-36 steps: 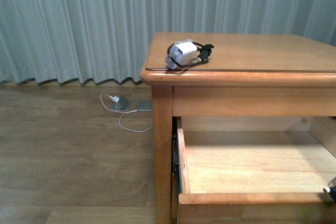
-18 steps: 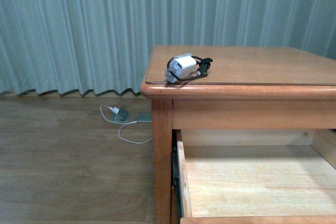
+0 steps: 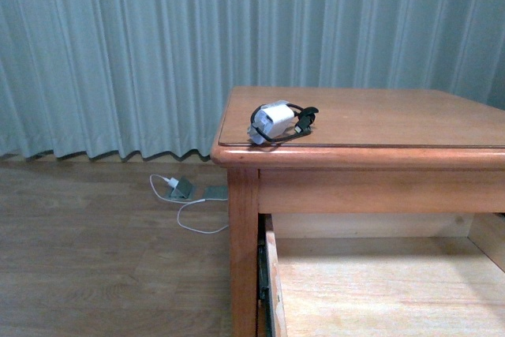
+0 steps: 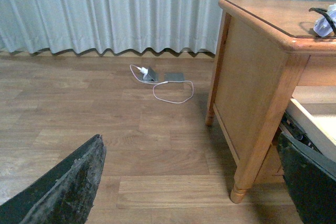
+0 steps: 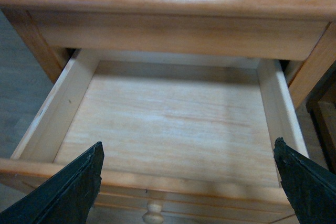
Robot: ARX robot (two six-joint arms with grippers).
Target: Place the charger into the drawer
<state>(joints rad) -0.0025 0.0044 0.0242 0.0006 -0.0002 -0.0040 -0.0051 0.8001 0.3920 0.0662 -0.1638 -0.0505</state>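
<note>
Honey-coloured wood, front view. Locate charger (image 3: 276,121) on worktop (image 3: 394,116), near front left corner, just clear of the edge. Note white cube wrapped in black cable, with long axis of bundle roughly along the front edge. Find drawer (image 3: 273,274) directly below, pulled out, with nothing on the visible part of its pale interior. No arm in sight. Disregard white plug (image 3: 173,186) with thin cable on floor (image 3: 95,266) near curtain (image 3: 118,53).

Left wrist view. Read left hand (image 4: 189,182) as spread wide and holding nothing: dark fingers (image 4: 68,187) at opposite sides of the picture, bare floor between. Place it low, outside the worktop's left end panel (image 4: 247,87). Find charger cropped at the picture's edge, on the worktop, higher than the hand and towards the robot's right.

Right wrist view. Read right hand (image 5: 186,184) as equally wide and empty, poised over the drawer's front rail, with knob (image 5: 153,211) just beneath. Expect no more of the charger than a thin dark line at one corner, probably its cable.

Judgement: treat left hand as the better placed, being on the charger's side. Plan a rise above worktop level, then travel towards the robot's right, closing across the bundle's short axis. Cannot settle true nearness from these views.
</note>
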